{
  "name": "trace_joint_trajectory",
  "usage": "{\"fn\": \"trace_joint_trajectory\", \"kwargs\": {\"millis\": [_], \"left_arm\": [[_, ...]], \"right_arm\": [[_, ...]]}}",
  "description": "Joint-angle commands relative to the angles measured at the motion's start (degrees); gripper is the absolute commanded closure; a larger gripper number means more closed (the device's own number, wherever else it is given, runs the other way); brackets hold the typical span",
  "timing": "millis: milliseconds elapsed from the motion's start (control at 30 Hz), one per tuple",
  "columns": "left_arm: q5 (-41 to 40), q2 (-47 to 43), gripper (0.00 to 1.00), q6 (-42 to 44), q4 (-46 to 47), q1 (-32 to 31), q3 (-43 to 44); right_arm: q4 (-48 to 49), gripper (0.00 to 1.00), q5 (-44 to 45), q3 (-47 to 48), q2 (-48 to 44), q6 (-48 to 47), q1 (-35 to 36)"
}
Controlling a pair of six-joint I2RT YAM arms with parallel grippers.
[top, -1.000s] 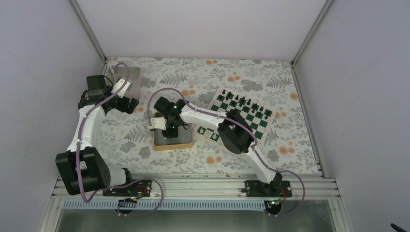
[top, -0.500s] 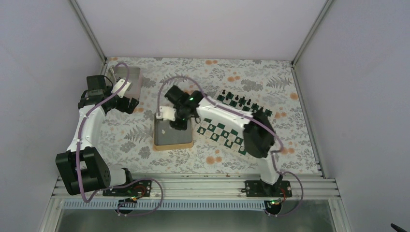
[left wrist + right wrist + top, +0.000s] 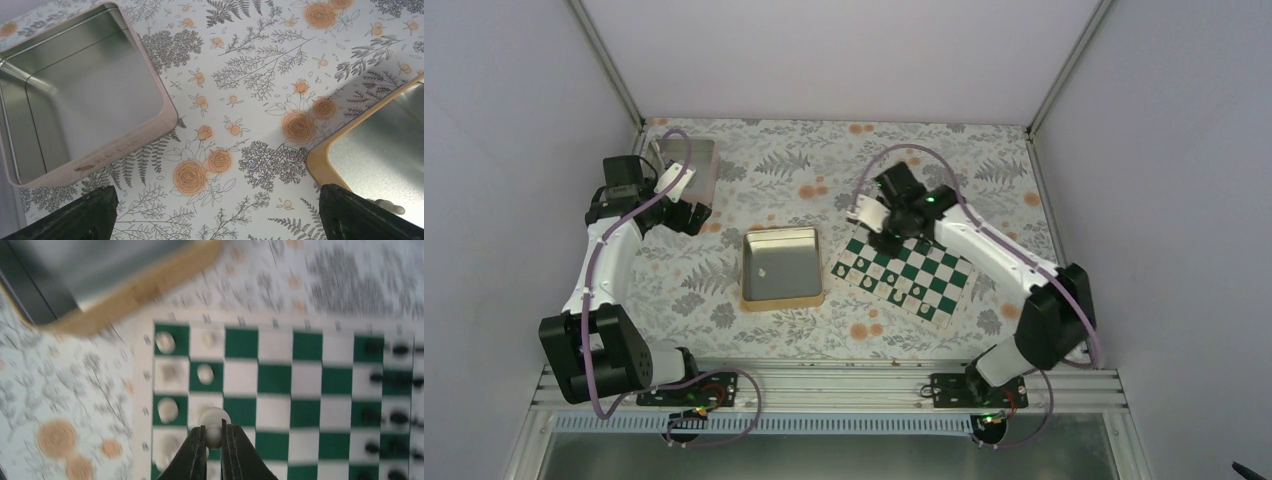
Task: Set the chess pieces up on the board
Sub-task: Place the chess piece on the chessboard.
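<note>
Now the right fingers [image 3: 194,454], pinched narrow on a small cream chess piece [image 3: 215,421], have swung from the gold-rimmed square metal tin [image 3: 782,299] to above the flat green-and-white chessboard [image 3: 275,376]; setting it down should follow. The left fingers [image 3: 75,217] hang wide.

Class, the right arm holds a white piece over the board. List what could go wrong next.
The piece sits at the very tips of the right gripper; it may slip or topple on release. Placed white pieces stand close by on the board, so lowering could knock them.
</note>
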Motion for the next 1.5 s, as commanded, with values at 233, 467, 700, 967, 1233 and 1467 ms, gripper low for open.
{"fn": "trace_joint_trajectory", "kwargs": {"millis": [233,467,700,967,1233,1467], "left_arm": [[1.4,0.0,0.00,0.6,0.6,-0.1,1.2],[1.2,-0.3,0.00,0.5,0.4,-0.2,0.8],[1.3,0.3,0.00,0.4,0.2,-0.2,1.1],[0.9,0.7,0.00,0.4,0.2,-0.2,1.0],[0.9,1.1,0.00,0.4,0.2,-0.2,1.0],[0.7,1.3,0.00,0.5,0.2,-0.3,1.0]], "right_arm": [[3.1,0.93,-1.0,-24.5,-18.2,-3.4,-17.3],[7.1,0.93,-1.7,-32.7,-20.0,-6.0,-20.4],[8.7,0.93,-3.6,-36.9,-20.3,-8.5,-24.0],[8.2,0.92,-4.9,-38.5,-20.8,-10.0,-26.0],[7.3,0.92,-4.9,-39.4,-20.1,-11.4,-27.0],[6.9,0.92,-5.3,-40.2,-19.2,-12.1,-27.4]]}}
